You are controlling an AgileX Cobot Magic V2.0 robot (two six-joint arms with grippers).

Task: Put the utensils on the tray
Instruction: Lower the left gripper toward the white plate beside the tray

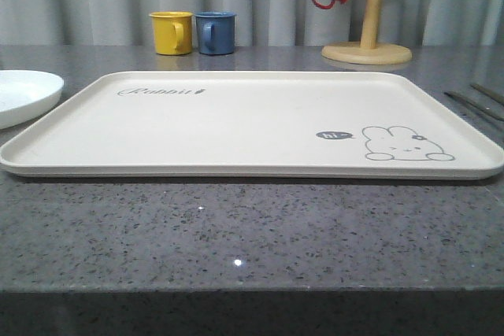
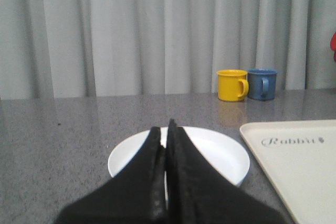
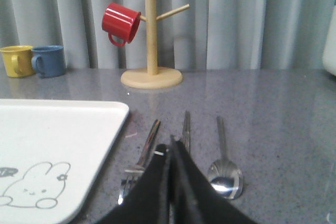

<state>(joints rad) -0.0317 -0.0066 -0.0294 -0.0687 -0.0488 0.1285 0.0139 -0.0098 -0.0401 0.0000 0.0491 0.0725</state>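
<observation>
cream tray (image 1: 236,127), "Rabbit" script (image 1: 161,92) and small "hi" bubble (image 1: 328,135)

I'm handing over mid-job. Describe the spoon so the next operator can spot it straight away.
Start at the big cream tray with the rabbit drawing; the cutlery lies on the grey table just past its right edge, in front of the wooden mug tree. The spoon is the piece farthest from the tray, beyond the other cutlery. Its oval shiny bowl sets it apart.
</observation>
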